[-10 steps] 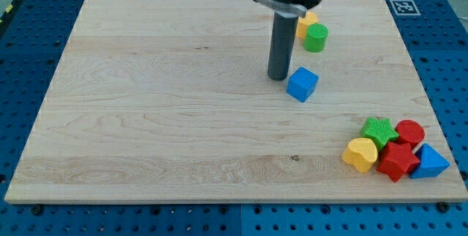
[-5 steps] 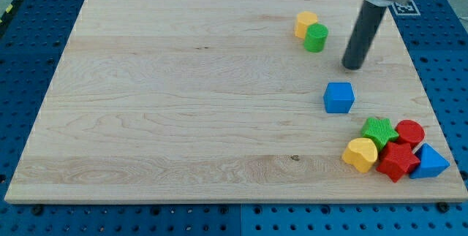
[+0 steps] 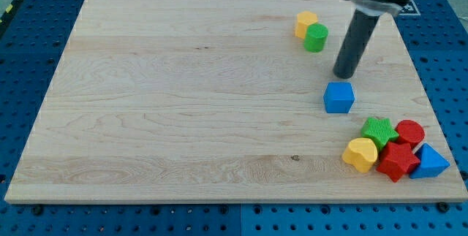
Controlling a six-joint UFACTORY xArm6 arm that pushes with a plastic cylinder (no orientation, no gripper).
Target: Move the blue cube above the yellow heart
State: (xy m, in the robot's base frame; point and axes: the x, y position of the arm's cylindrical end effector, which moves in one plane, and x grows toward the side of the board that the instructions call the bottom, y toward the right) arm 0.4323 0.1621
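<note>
My tip [image 3: 344, 75] stands just behind the blue cube [image 3: 339, 97], not touching it. The cube sits apart from the yellow heart [image 3: 360, 154], toward the view's top and slightly left. The rod's upper end is cut off by the view's top edge.

The blue cube [image 3: 339, 97] sits flat on the bench toward the view's right, one flat side facing the view's bottom, touching no other block. The yellow heart [image 3: 360, 154] lies lower and a little further right, near the bench's bottom right corner, its rounded lobes facing left at the left edge of a tight cluster.
</note>
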